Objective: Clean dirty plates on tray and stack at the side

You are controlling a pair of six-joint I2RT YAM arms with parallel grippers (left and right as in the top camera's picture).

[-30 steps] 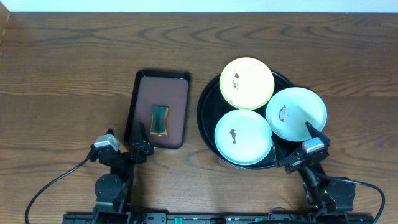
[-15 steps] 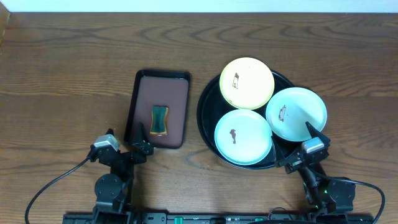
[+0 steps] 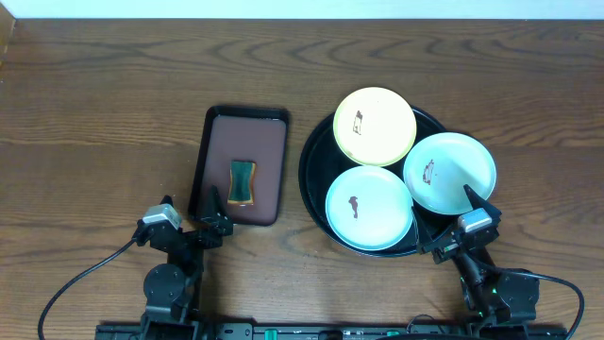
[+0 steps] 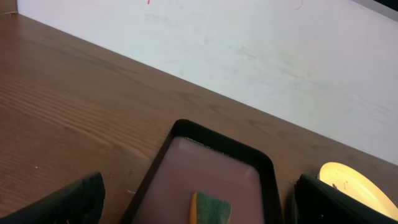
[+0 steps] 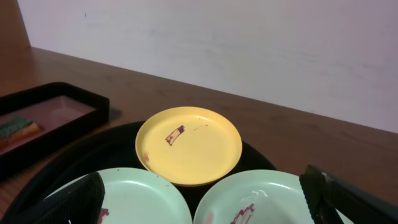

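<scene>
Three plates lie on a round black tray [image 3: 317, 132]: a pale yellow one [image 3: 375, 125] at the back, a light blue one [image 3: 369, 208] at the front left and a mint green one [image 3: 449, 172] at the right, each with a small dark smear. The wrist views show the yellow plate [image 5: 188, 144] [image 4: 351, 182] too. My right gripper [image 3: 464, 219] hovers open at the tray's near right rim, its fingertips over the blue plate [image 5: 124, 199] and green plate [image 5: 261, 199]. My left gripper [image 3: 192, 215] stands open at the near end of a small rectangular tray, holding nothing.
A small rectangular black tray [image 3: 219, 123] with a brownish floor sits left of the round tray and holds a green and yellow sponge [image 3: 243, 181] [image 4: 210, 207]. A white wall [image 4: 261, 56] runs along the table's far edge.
</scene>
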